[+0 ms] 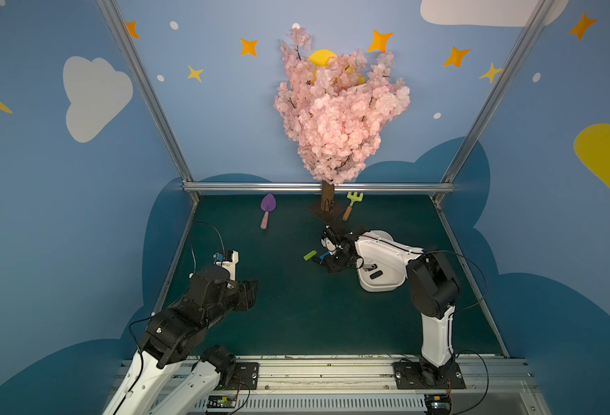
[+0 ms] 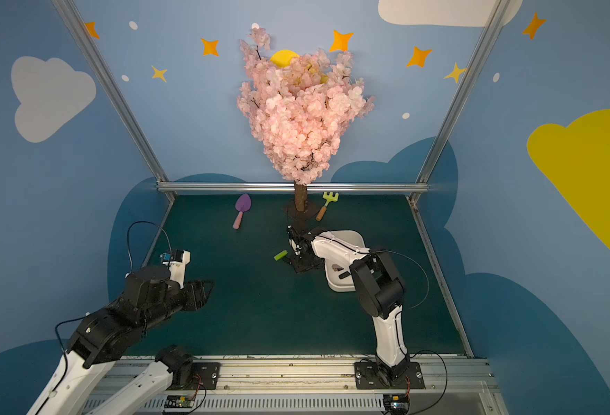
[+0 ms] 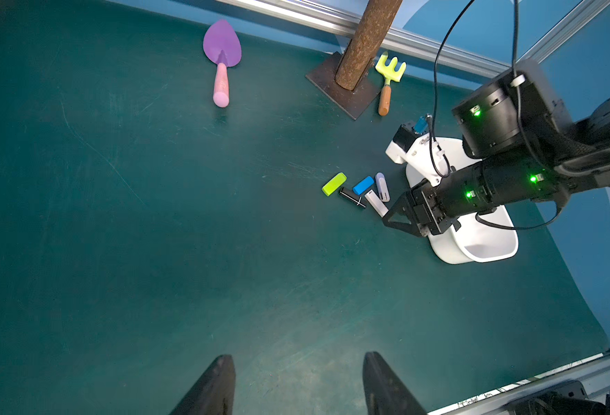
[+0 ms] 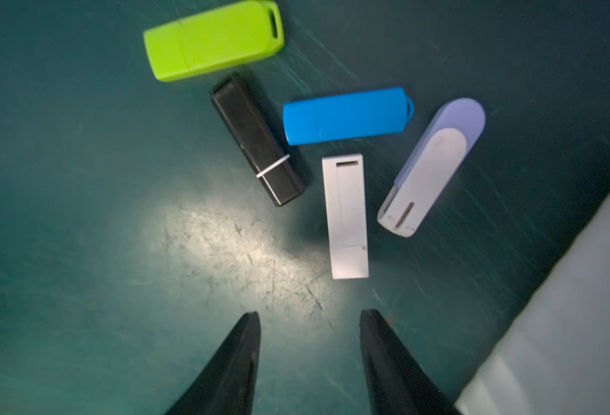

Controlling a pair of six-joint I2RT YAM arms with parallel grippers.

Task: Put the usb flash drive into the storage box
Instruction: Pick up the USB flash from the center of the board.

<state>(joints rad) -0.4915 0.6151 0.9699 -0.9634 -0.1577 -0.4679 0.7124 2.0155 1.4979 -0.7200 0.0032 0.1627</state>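
1. My left end effector [image 3: 298, 359] hangs over the left part of the dark green table [image 1: 296, 323], close to its left edge. Its two black fingers [image 3: 221, 381] stand wide apart and hold nothing.
2. A broad stretch of green surface runs from there to the drives.
3. A purple plastic trowel with a pink handle [image 1: 268, 210] lies near the back edge, just short of the aluminium back rail [image 1: 260, 187].
4. The lime-green flash drive [image 4: 213, 39] is the leftmost of five lying on the table. The black flash drive with a white band [image 4: 257, 140] lies just beside it, then the blue flash drive [image 4: 346, 115]. The white flat flash drive [image 4: 346, 215] sits just under the blue one. The lavender-and-white swivel flash drive [image 4: 433, 169] lies just beside those two, apart from both.
5. My right end effector [image 4: 310, 316] hovers at this cluster, jaws moderately apart and empty. The white flat flash drive lies just beyond its fingertips, not touched.
6. The white plastic storage box with rounded corners [image 1: 382, 285] sits just right of the cluster, its wall [image 4: 566, 305] near the swivel drive. It is well in from the table's right edge. My right arm's white link crosses above it. Two small dark pieces [image 1: 375, 275] lie inside; I cannot tell their type.
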